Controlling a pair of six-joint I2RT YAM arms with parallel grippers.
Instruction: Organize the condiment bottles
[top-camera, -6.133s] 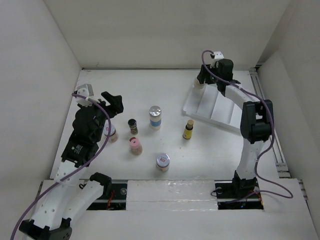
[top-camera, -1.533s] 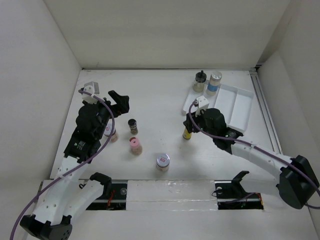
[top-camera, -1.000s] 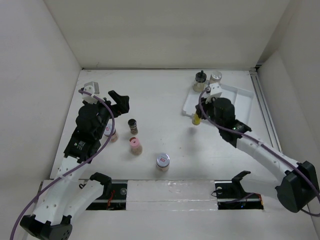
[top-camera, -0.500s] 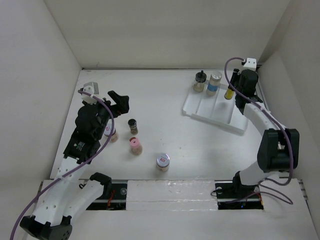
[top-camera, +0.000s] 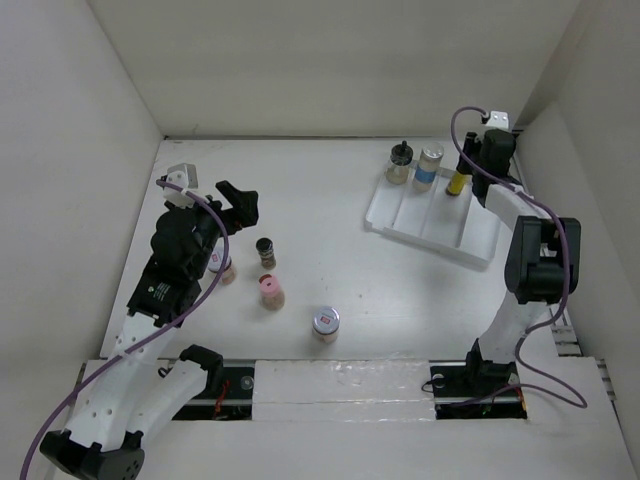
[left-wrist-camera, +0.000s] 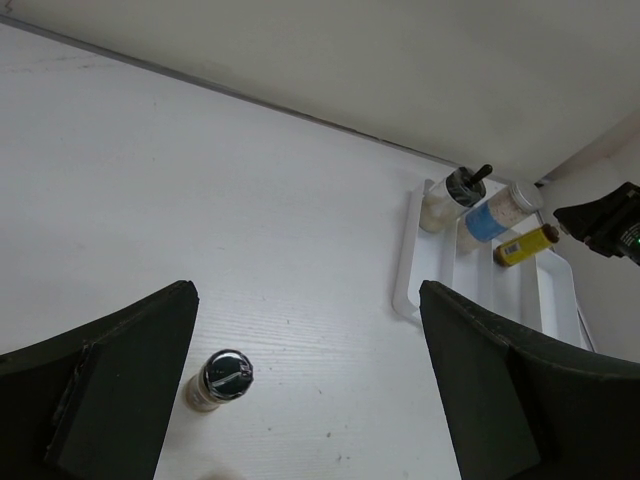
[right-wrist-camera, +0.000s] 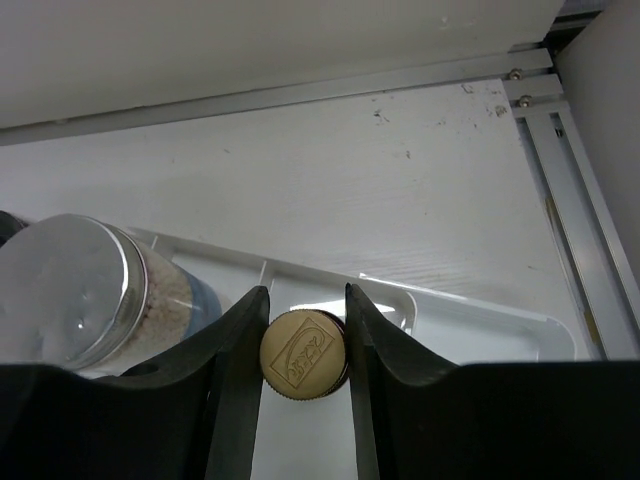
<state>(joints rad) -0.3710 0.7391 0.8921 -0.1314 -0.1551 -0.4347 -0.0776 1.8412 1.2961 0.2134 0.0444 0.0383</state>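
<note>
My right gripper (top-camera: 466, 170) is shut on the gold cap of the slim yellow bottle (top-camera: 456, 186) and holds it upright at the back of the white divided tray (top-camera: 432, 232), next to the silver-lidded blue-labelled jar (top-camera: 430, 165) and the black-capped pale bottle (top-camera: 400, 164). In the right wrist view the fingers press both sides of the cap (right-wrist-camera: 305, 368). My left gripper (top-camera: 243, 207) is open and empty above the table. The small dark jar (top-camera: 265, 250), the pink-lidded jar (top-camera: 270, 290) and one red-marked lid jar (top-camera: 325, 322) stand on the table. The other red-marked jar (top-camera: 221, 266) is partly hidden under the left arm.
White walls enclose the table on three sides. A metal rail (top-camera: 540, 240) runs along the right edge beside the tray. The left wrist view shows the small dark jar (left-wrist-camera: 222, 378) between the open fingers and the tray (left-wrist-camera: 405, 285) far off.
My right gripper carried the yellow bottle from the table's middle to the tray's back and set it down beside the blue-labelled jar. The left arm has barely moved.
</note>
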